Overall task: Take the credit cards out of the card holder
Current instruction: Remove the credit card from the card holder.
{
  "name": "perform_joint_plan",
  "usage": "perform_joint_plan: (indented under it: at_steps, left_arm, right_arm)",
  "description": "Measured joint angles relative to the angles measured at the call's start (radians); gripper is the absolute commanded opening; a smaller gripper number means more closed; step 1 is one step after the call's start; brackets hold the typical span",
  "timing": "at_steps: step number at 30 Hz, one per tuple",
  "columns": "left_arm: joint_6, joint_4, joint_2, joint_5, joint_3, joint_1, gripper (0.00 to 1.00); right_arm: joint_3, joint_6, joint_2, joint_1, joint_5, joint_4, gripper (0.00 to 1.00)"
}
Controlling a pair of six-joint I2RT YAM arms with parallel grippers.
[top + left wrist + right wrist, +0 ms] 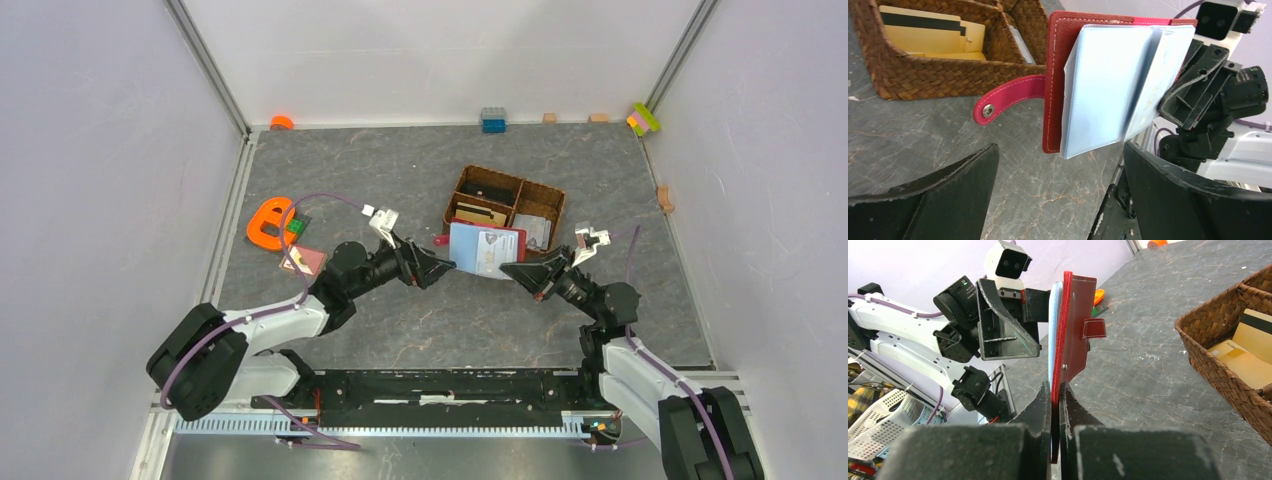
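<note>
My right gripper [1055, 390] is shut on the lower edge of the dark red card holder [1078, 330], holding it upright above the table. It hangs open [487, 248], and its light blue leaves or credit cards [1108, 85] fan towards the left arm; I cannot tell card from sleeve. The snap strap [1008, 97] sticks out at the left. My left gripper [1060, 170] is open just in front of the leaves, with nothing between its fingers and not touching them. From above, the left gripper [440, 265] and right gripper [515, 270] face each other across the holder.
A brown wicker basket [458, 196] stands just behind the holder, and tan cards [928, 30] with a black stripe lie in it. On the left of the table lie a pinkish card [305, 260] and an orange object [268, 222]. Toy blocks [492, 119] line the far edge.
</note>
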Motion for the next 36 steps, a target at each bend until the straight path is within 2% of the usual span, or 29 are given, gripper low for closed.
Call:
perform_joint_plan:
  at_steps: [5,17,23,30,33,36]
  left_arm:
    - [-0.006,0.047,0.029,0.054,0.008,0.0,1.0]
    - [-0.046,0.097,0.091,0.118,0.021,0.04,1.0]
    - [-0.148,0.269,0.197,0.222,0.022,0.063,1.0]
    - [-0.235,0.486,0.205,0.304,0.014,0.073,0.99]
    - [-0.263,0.551,0.205,0.323,0.01,0.073,0.96]
    - [-0.279,0.586,0.205,0.336,0.005,0.073,0.79]
  right_arm:
    - [0.0,0.029,0.001,0.001,-0.014,0.023,0.0]
    - [0.0,0.189,0.129,0.017,-0.073,0.27,0.0]
    - [0.0,0.219,0.181,0.032,-0.078,0.301,0.0]
    - [0.0,0.214,0.219,0.037,-0.078,0.306,0.0]
    - [0.0,0.212,0.236,0.037,-0.078,0.305,0.0]
    - [0.0,0.202,0.24,0.037,-0.079,0.302,0.0]
